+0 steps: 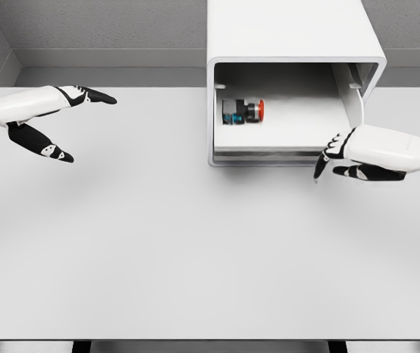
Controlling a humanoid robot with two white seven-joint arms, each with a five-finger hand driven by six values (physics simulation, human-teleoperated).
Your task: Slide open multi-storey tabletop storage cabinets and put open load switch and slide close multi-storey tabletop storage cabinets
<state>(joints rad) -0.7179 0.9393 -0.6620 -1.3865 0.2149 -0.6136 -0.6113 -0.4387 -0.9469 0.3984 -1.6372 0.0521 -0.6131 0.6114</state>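
Note:
A white tabletop storage cabinet (296,29) stands at the back of the table, right of the middle. Its drawer (268,157) is slid out toward me. Inside the drawer lies the load switch (243,111), a small dark block with a red round head pointing right. My right hand (335,158) hovers just past the drawer's front right corner, fingers curled downward and holding nothing. My left hand (66,125) floats over the table's far left, fingers and thumb spread wide, empty.
The white table (195,250) spreads out in front of the cabinet. Grey walls (107,29) rise behind it. The table's front edge runs along the bottom of the picture.

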